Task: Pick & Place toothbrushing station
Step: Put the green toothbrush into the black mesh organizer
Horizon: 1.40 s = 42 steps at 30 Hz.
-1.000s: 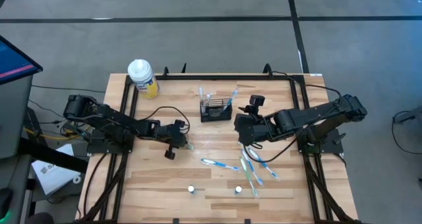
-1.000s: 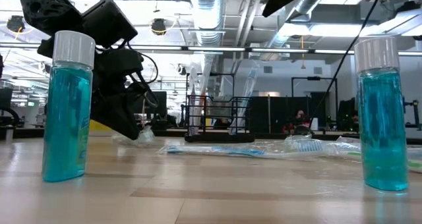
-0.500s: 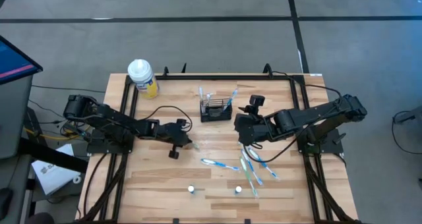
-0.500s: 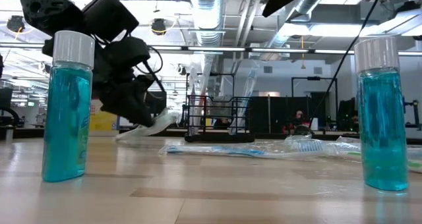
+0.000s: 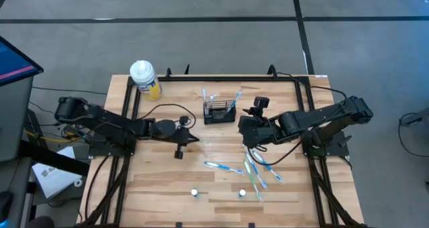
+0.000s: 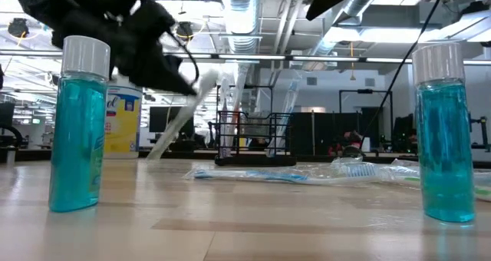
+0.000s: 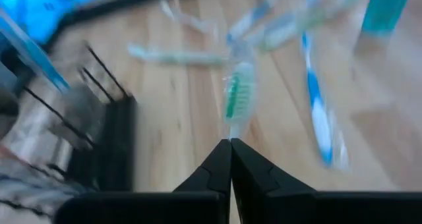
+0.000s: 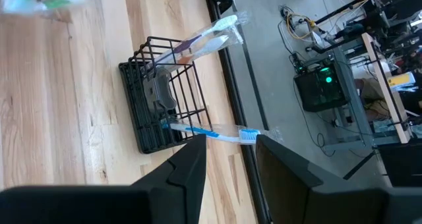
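The left gripper is clamped on a wrapped green-bristled toothbrush, carrying it clear of the wooden table at a slant, just left of the toothbrushing station. That station, a black wire holder, stands near the table's far edge between the two arms (a few wrapped brushes already lean out of it). The right gripper hovers beside it with fingers apart and nothing between them, with loose toothbrushes and two blue bottles nearer the table's front edge.
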{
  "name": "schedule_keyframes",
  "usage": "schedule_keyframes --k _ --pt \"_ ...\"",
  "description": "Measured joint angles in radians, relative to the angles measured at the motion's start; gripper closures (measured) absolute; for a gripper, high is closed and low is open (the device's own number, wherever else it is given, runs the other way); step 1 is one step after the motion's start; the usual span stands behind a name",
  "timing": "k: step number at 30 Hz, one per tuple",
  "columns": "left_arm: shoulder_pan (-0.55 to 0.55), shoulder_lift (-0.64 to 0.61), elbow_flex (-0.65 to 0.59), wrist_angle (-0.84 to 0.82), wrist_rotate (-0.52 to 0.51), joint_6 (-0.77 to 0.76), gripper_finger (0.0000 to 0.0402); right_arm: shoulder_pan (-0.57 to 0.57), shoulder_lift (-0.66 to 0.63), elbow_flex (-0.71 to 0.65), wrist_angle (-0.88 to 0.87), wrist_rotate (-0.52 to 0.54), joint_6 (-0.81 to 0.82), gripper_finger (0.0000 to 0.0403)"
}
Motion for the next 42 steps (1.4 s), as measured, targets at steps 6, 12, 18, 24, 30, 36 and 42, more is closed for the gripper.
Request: schedule_keyframes --k 6,12,18,24,30,36,42 --pt "0.001 -0.110 0.000 0.061 -0.006 -0.010 0.0401 0.000 0.000 0.000 0.000 0.002 0.000 0.0281" --pt "0.001 -0.126 0.000 0.160 -0.083 -0.007 0.0401 0.000 0.000 0.000 0.000 0.002 0.000 0.0281" --pt "0.035 -0.126 0.000 0.265 -0.113 -0.005 0.0401 0.000 0.000 0.000 0.000 0.002 0.000 0.0281" --pt "0.083 -0.126 0.000 0.348 -0.117 -0.014 0.0401 0.000 0.000 0.000 0.001 0.002 0.000 0.0281" --pt "0.115 -0.126 0.000 0.442 -0.104 -0.050 0.0401 0.000 0.000 0.000 0.001 0.002 0.001 0.0281" --pt "0.144 -0.123 0.000 0.485 -0.103 -0.084 0.0401 -0.004 0.000 0.000 0.001 0.002 0.008 0.0281" --pt "0.183 -0.062 0.000 0.596 -0.102 -0.098 0.0401 -0.015 0.000 0.000 0.001 0.002 0.010 0.0281"
